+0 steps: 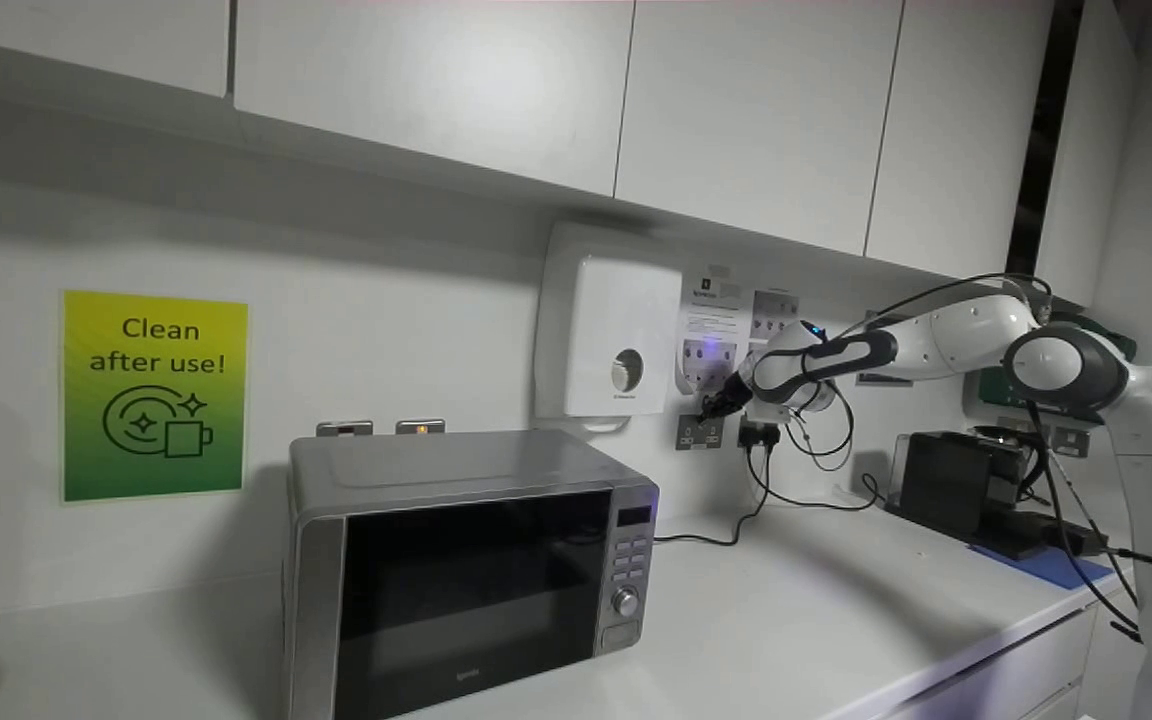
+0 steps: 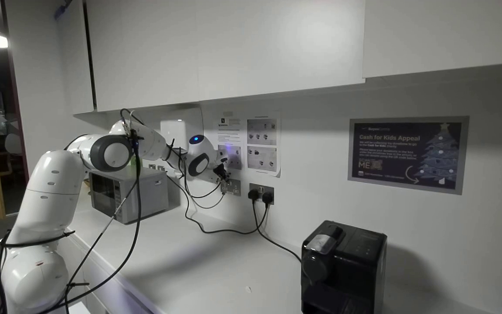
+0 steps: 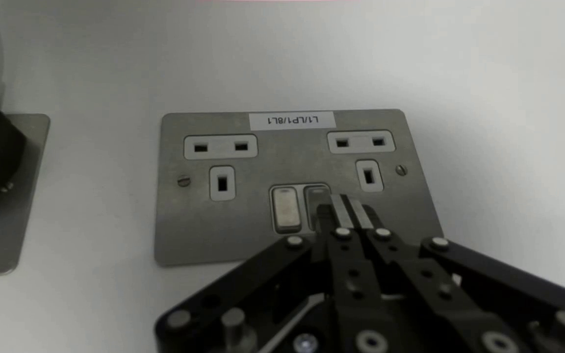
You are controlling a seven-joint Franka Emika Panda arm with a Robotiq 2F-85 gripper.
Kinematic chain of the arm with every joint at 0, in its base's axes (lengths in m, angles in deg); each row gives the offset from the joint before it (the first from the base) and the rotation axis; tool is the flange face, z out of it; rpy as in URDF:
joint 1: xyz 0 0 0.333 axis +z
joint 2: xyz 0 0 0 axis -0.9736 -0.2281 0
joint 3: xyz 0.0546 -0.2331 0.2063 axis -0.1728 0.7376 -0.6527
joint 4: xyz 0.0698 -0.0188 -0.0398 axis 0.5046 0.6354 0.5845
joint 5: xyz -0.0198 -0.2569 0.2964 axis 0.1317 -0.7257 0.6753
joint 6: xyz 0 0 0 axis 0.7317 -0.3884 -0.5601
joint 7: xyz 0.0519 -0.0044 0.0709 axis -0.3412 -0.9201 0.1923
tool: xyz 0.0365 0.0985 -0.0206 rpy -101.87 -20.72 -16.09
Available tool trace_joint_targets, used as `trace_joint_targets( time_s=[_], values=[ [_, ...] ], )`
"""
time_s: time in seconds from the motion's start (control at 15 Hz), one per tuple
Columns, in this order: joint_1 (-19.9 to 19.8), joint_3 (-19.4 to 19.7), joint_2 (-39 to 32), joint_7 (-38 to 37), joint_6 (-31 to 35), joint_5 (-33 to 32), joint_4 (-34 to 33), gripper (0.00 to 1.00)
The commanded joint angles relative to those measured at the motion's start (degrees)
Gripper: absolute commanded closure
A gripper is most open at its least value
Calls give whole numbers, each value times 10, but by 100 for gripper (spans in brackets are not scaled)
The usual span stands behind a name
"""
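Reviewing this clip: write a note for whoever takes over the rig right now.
Gripper: shut, nothing visible in it; fingertips partly cover the right-hand switch in the wrist view.
Things: that switch is on a double wall socket, nothing plugged in; black plugs sit in the neighbouring socket.
Done: shut gripper is at the switch.
Left: check contact, which the views leave unsettled.

The arm (image 2: 55, 187) is shiny white and pretty chunky, all rounded bits, with white joint caps (image 2: 118, 155) ringed in dark grey and tiny grey plugs (image 2: 43, 196) dotted around. There's a bright blue light (image 2: 196, 139) on the wrist (image 2: 205, 150) too. Black cables (image 2: 137, 218) hang off the outside, strapped with black ties (image 2: 37, 242), long tails poking out lol. The gripper (image 3: 350, 211) is basically black linkage with silvery screws (image 3: 343, 233) all over, plus a pale strip (image 3: 340, 212) on each finger (image 3: 361, 282). Small reddish mark (image 2: 39, 263) low on the arm, too tiny to read.
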State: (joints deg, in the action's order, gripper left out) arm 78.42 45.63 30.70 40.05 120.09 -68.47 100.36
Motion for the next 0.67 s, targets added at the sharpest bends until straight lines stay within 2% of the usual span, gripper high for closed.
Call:
trace_joint_targets(
  time_s=[0.0,0.6],
  values=[
    [-7,-4,21,4,-5,12,21,100],
    [-12,-11,51,19,-1,21,75,100]
  ],
)
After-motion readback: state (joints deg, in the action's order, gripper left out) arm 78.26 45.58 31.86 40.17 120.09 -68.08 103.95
